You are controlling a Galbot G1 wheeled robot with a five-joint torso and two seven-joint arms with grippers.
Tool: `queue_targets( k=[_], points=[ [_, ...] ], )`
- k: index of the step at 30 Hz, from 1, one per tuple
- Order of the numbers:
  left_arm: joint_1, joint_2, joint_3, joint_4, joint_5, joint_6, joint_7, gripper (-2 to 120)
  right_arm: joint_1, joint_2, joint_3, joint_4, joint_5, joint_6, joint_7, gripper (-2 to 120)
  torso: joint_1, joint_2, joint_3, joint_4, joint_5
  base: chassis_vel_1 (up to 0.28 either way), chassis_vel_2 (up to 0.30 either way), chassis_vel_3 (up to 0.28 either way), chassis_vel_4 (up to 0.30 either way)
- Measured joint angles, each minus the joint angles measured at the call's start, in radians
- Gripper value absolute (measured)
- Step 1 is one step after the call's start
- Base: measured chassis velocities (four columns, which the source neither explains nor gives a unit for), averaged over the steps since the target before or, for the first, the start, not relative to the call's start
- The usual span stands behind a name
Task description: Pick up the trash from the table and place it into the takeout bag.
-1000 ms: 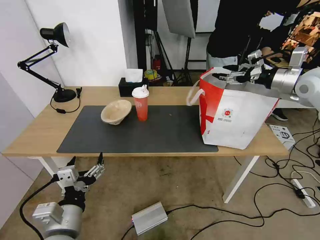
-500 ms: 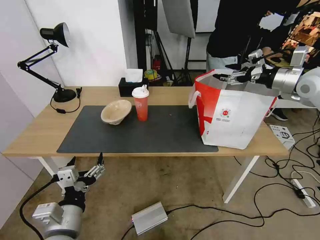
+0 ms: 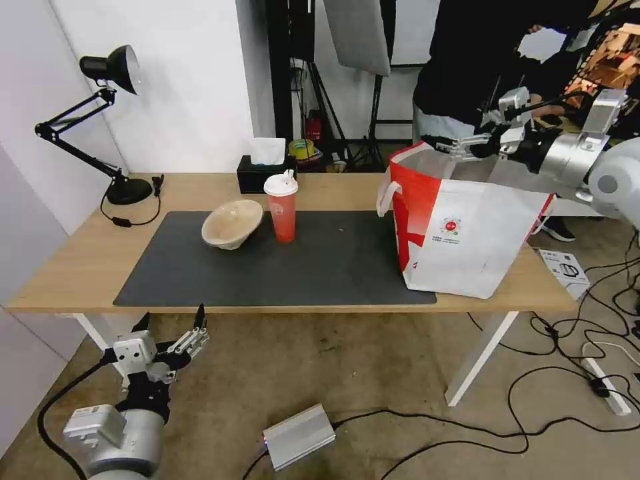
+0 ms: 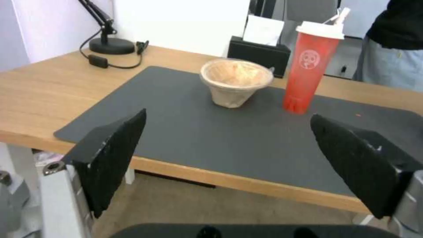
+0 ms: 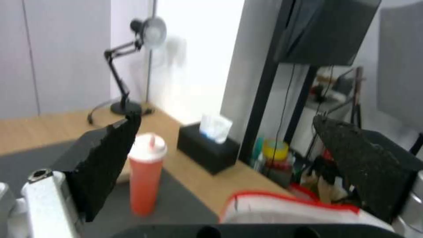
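Our right hand wide open, empty, above takeout bag at counter's right end; left hand wide open in front of counter's front edge.

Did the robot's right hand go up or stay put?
Yes. The right gripper has risen: earlier it was level with the takeout bag's rim, now it is above the rim, jaws open and empty.
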Motion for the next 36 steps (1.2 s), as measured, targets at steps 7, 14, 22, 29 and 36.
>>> queue_targets(
  k=[7,14,22,29,36],
  points=[
    [0.006,-0.013,-0.01,-0.007,0.0,0.0,-0.001,100,-0.075,0.033,0.002,0.153,0.018,0.113,0.249,100,0.0,0.0,0.0,0.0004,-0.0001,0.0,0.0,0.0,0.0],
    [0.012,-0.017,-0.032,-0.012,-0.006,0.0,-0.001,100,-0.244,0.094,0.05,0.314,-0.04,0.239,0.494,100,0.0,0.0,0.0,0.0004,0.0,0.0,0.0,0.0,0.0],
    [0.015,-0.021,-0.045,-0.021,-0.016,-0.001,-0.001,100,-0.441,0.112,0.144,0.41,-0.146,0.318,0.553,100,0.0,0.0,0.0,0.0002,0.0,0.0,0.0,0.0,0.0],
    [0.018,-0.026,-0.046,-0.023,-0.014,-0.001,-0.001,100,-0.711,0.112,0.292,0.514,-0.226,0.347,0.583,100,0.0,0.0,0.0,0.0,0.0001,0.0,0.0,0.0,0.0],
    [0.018,-0.025,-0.046,-0.022,-0.012,-0.001,0.0,100,-0.943,0.148,0.41,0.579,-0.305,0.373,0.589,100,0.0,0.0,0.0,0.0001,0.0,0.0,0.0,0.0,0.0]
  ],
)
